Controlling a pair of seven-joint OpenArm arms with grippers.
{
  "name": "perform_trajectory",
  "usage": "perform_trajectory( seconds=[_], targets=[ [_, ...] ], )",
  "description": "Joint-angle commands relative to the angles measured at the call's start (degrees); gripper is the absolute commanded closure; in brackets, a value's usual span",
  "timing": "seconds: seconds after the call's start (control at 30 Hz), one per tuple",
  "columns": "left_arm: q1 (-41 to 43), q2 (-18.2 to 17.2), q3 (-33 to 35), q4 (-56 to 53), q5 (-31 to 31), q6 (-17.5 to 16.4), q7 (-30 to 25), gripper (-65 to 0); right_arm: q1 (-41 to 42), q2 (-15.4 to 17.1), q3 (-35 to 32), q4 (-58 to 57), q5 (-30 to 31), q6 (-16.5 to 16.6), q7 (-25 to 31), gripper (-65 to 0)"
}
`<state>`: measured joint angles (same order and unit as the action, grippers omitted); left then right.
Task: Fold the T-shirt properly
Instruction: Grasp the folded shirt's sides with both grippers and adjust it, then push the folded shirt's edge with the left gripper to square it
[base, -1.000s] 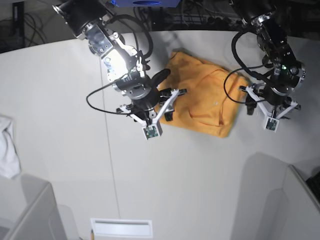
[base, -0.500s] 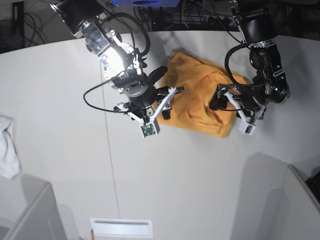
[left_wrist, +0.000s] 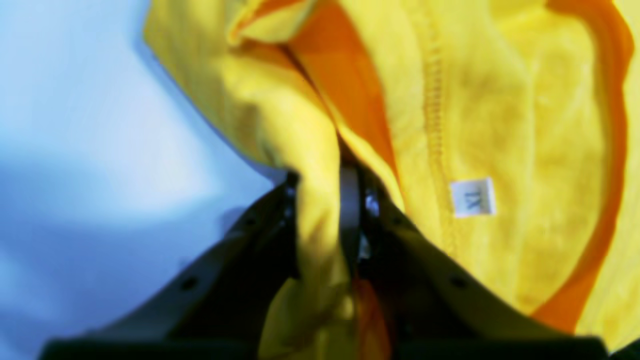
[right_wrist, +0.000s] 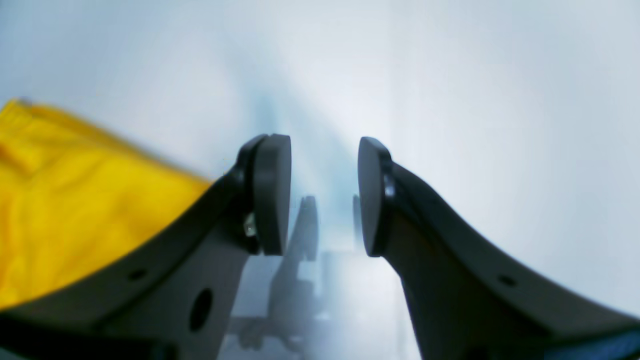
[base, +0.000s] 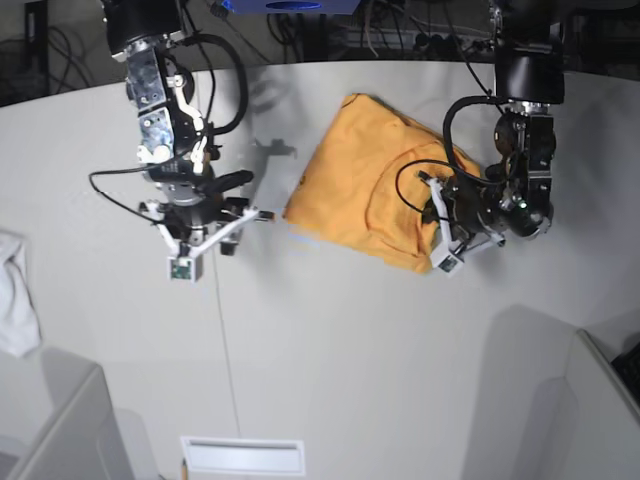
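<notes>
At the far left of the base view, a white cloth (base: 14, 300) lies on the desk (base: 300, 370), partly cut by the edge of the view. Below it, in the lower left corner, there is a grey surface (base: 72, 430).

Next comes the right arm (base: 165, 110), which hangs over the left part of the desk. Its gripper, the right gripper (right_wrist: 324, 197), is open. In the right wrist view its two dark fingers (right_wrist: 272, 195) stand apart, and only the pale desk is seen between them. The T-shirt is near this gripper, on the left side of that view.

Near the front edge, in the lower middle of the base view, there is a white rectangle (base: 243, 456).

To the right of the right arm, the orange T-shirt (base: 350, 180) lies on the desk, in the middle and right of the middle. It is bunched into a compact shape, with folds on its right part. The left wrist view shows a seam and a small white label (left_wrist: 473, 197) on the cloth.

Over the right part of the T-shirt is the left arm (base: 525, 140). Its gripper, the left gripper (left_wrist: 320, 225), is closed on the T-shirt: a narrow fold of the fabric passes between the dark fingers.
</notes>
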<state>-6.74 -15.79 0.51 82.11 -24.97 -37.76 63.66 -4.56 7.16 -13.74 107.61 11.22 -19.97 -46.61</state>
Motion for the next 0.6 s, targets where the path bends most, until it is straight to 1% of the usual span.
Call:
perform_trajectory(
  seconds=[0.0, 0.1, 0.23, 0.4, 0.47, 0.57],
  targets=[
    [-1.4, -0.8, 1.9, 0.4, 0.0, -0.4, 0.5, 0.0, -0.3, -0.2, 2.1, 1.1, 0.2, 0.2, 0.9, -20.7],
    [-5.2, -2.5, 9.7, 0.4, 0.0, -0.4, 0.2, 0.0, -3.3, -0.2, 8.2, 1.1, 0.2, 0.2, 0.9, -20.7],
    [-12.5, -3.3, 20.9, 0.3, 0.0, -0.4, 0.2, 0.0, -6.5, -0.3, 13.5, 1.1, 0.2, 0.2, 0.9, -20.7],
    [-20.6, -3.2, 30.7, -2.7, 0.0, -0.7, -0.1, 0.0, -11.0, -5.1, 19.9, 1.3, 0.2, 0.3, 0.9, -20.7],
    [-22.3, -3.0, 34.5, -3.1, 0.0, -0.7, -2.3, 0.0, -12.4, -6.4, 21.3, 1.3, 0.2, 0.3, 0.9, -20.7],
    [-24.9, -3.0, 42.6, -3.8, 0.0, -0.7, -6.8, 0.0, -14.2, -8.3, 21.7, 1.3, 0.2, 0.3, 1.0, -20.7]
  ],
)
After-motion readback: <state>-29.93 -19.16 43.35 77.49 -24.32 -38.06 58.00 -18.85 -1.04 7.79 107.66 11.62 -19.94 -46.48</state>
